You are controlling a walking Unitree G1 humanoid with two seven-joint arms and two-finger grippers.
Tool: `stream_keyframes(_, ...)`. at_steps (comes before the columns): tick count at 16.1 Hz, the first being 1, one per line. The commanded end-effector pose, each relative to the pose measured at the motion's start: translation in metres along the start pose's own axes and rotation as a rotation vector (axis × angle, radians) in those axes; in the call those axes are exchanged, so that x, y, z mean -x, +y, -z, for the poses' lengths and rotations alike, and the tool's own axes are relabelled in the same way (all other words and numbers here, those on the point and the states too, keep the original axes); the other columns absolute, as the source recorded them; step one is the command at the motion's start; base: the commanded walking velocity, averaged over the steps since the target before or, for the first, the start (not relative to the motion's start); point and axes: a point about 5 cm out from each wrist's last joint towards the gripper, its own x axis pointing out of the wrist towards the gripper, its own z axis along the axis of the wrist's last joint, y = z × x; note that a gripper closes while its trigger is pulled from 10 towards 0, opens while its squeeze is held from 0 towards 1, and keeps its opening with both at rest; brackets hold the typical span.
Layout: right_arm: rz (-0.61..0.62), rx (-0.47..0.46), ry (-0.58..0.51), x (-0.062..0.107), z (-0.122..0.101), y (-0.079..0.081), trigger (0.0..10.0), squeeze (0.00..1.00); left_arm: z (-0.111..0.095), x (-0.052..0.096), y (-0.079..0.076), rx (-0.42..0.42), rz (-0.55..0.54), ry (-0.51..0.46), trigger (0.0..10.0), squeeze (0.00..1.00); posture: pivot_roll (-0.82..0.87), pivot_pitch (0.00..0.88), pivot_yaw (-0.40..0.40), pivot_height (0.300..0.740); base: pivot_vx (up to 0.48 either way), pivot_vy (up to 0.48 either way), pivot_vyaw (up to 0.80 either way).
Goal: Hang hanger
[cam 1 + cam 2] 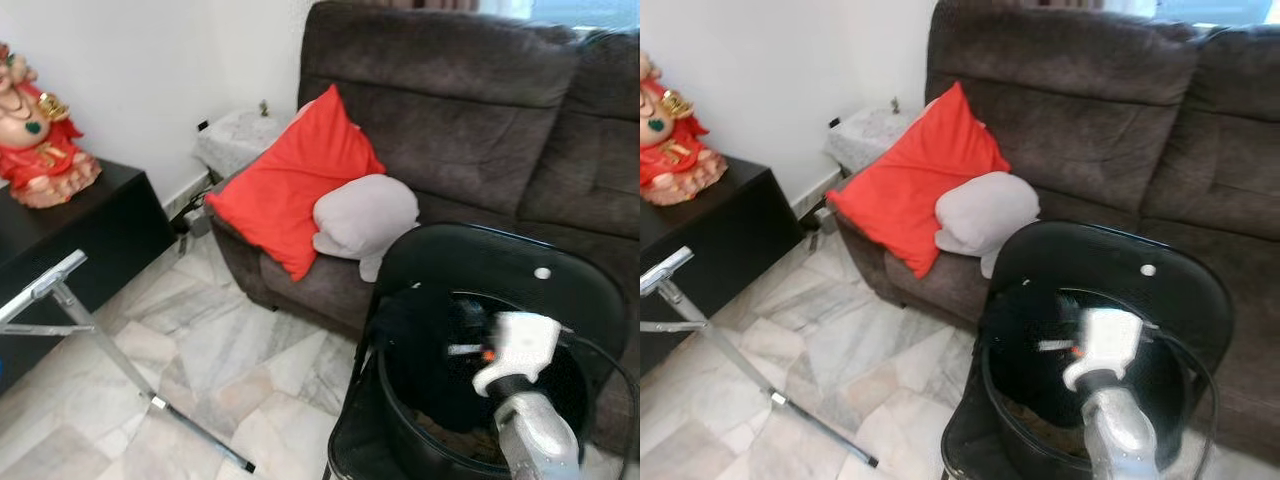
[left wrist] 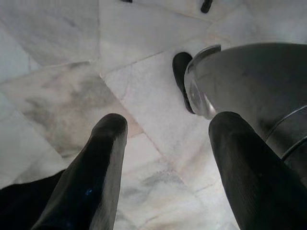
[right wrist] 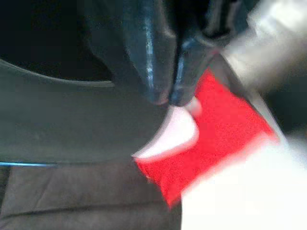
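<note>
Observation. My right arm (image 1: 525, 400) reaches forward into the black chair (image 1: 500, 265) that stands in front of the brown sofa (image 1: 450, 120). A round black tub (image 1: 385, 405) sits on the chair seat, with a dark mass (image 1: 420, 350) at its rim that I cannot identify. In the right wrist view my right gripper (image 3: 168, 98) has its jaws pressed together tip to tip, level with the chair's back edge. The red cushion (image 3: 211, 139) and the grey cushion (image 3: 175, 134) lie beyond them. I cannot tell whether anything thin is pinched between the tips.

My left gripper (image 2: 165, 129) hangs idle over the marble floor (image 2: 57, 96), jaws wide and empty.

Task item. I cannot make out the hanger with certainty. It may be part of the dark mass at the tub, but black lies on black there.

Hanging point. A metal rack frame (image 1: 100, 345) stands on the floor to my left, beside the black desk (image 1: 90, 220) that carries a red figurine (image 1: 35, 130). It is well apart from the chair.

Assessment. I judge the step in hand to be the pick-up at the chair, not the hanging. The task looks to be in its early part.

Next move. Confirm the grip holds the hanger, then lift clear of the tub rim and chair back. After that, turn left towards the rack, keeping the load off the chair back.
</note>
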Motion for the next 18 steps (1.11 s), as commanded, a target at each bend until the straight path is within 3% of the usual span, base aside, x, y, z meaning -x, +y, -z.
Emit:
stream_keyframes(1, -0.04, 0.058, 0.024, -0.007, -0.006, 0.012, 10.0, 0.0, 0.006, 0.001, 0.002, 0.002, -0.008, 0.02, 10.0, 0.0, 0.04, 0.058, 0.094, 0.74, 0.0, 0.0, 0.0)
stream_keyframes(2, -0.071, 0.033, 0.014, -0.011, -0.011, 0.016, 10.0, 1.0, 0.005, 0.001, 0.002, 0.003, -0.008, 0.02, 10.0, 0.0, 0.04, 0.058, 0.094, 0.74, 0.0, 0.0, 0.0)
stream_keyframes(3, -0.204, 0.03, -0.005, -0.017, -0.02, 0.029, 10.0, 1.0, 0.005, 0.001, 0.002, 0.005, -0.01, 0.021, 10.0, 0.0, 0.04, 0.061, 0.098, 0.74, 0.0, 0.0, 0.0)
stream_keyframes(6, -0.221, 0.223, 0.049, -0.037, -0.024, 0.026, 10.0, 1.0, 0.006, 0.001, 0.001, 0.005, -0.008, 0.026, 10.0, 0.0, 0.05, 0.068, 0.103, 0.74, 0.0, 0.0, 0.0)
stream_keyframes(8, -0.167, 0.209, 0.063, -0.057, -0.042, 0.024, 10.0, 1.0, 0.006, 0.001, 0.002, 0.002, -0.009, 0.028, 10.0, 0.0, 0.05, 0.072, 0.107, 0.74, 0.0, 0.0, 0.0)
stream_keyframes(9, -0.2, 0.188, 0.032, -0.064, -0.053, 0.034, 10.0, 1.0, 0.006, 0.001, 0.002, 0.0, -0.009, 0.029, 10.0, 0.0, 0.05, 0.072, 0.107, 0.74, 0.0, 0.0, 0.0)
stream_keyframes(10, -0.231, 0.194, 0.024, -0.066, -0.056, 0.04, 10.0, 1.0, 0.006, 0.001, 0.002, 0.0, -0.009, 0.029, 10.0, 0.0, 0.05, 0.071, 0.105, 0.74, 0.0, 0.0, 0.0)
stream_keyframes(11, -0.35, 0.227, 0.045, -0.064, -0.056, 0.055, 10.0, 1.0, 0.006, 0.001, 0.001, 0.001, -0.009, 0.028, 10.0, 0.0, 0.06, 0.07, 0.104, 0.74, 0.0, 0.0, 0.0)
stream_keyframes(13, -0.412, 0.318, 0.06, -0.059, -0.053, 0.059, 10.0, 1.0, 0.006, 0.001, 0.001, 0.001, -0.006, 0.027, 10.0, 0.0, 0.05, 0.073, 0.103, 0.74, 0.0, 0.0, 0.0)
stream_keyframes(14, -0.422, 0.344, 0.08, -0.057, -0.048, 0.059, 10.0, 1.0, 0.006, 0.001, 0.0, 0.0, -0.005, 0.027, 10.0, 0.0, 0.05, 0.075, 0.101, 0.74, 0.0, 0.0, 0.0)
stream_keyframes(16, -0.401, 0.501, 0.179, -0.052, -0.029, 0.048, 10.0, 1.0, 0.005, 0.001, 0.0, 0.001, -0.003, 0.028, 10.0, 0.0, 0.04, 0.08, 0.097, 0.74, 0.0, 0.0, 0.0)
stream_keyframes(18, -0.326, 0.439, 0.158, -0.049, -0.033, 0.041, 10.0, 1.0, 0.006, 0.001, 0.0, 0.004, -0.002, 0.028, 10.0, 0.0, 0.05, 0.083, 0.093, 0.74, 0.0, 0.0, 0.0)
